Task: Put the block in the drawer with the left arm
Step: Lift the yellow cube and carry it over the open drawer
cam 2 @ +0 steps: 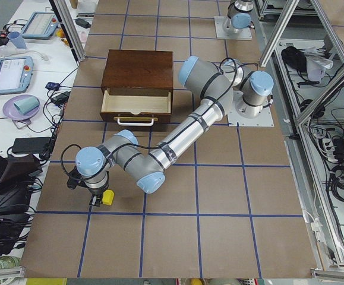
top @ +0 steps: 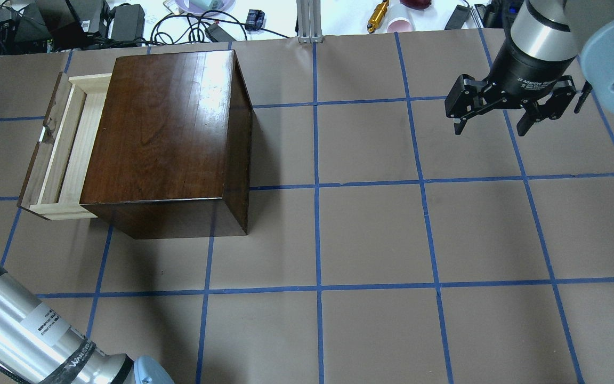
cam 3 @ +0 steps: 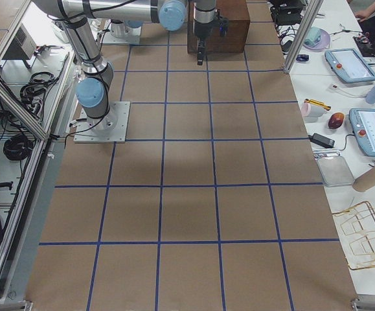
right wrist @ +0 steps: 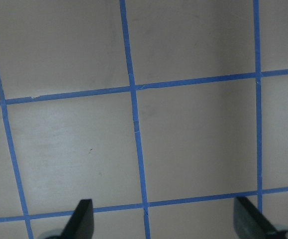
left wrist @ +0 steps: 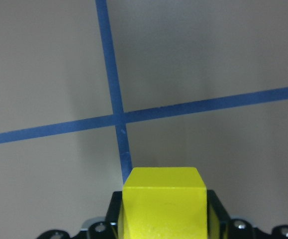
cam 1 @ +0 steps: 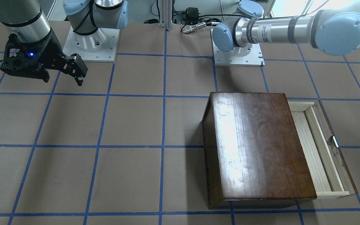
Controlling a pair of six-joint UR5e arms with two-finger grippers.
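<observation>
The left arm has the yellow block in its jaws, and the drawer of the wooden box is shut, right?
Not quite. The drawer is pulled open, as the overhead exterior view shows. The rest is right: the left arm does hold the yellow block in its jaws.

Glossy, varnished-looking dark wood on the box [top: 163, 128], streaky glare across the top. Pale raw wood, matt and grainy, for the drawer [top: 79, 146] poking out of the box. Matt brown paper-like table [top: 371, 234] cover around the box, blue tape lines [top: 315, 160] stuck on. Smooth yellow block [left wrist: 163, 204], faint sheen. Brushed silver metal and light-blue plastic-looking caps on the left arm [cam 2: 186, 130].
</observation>
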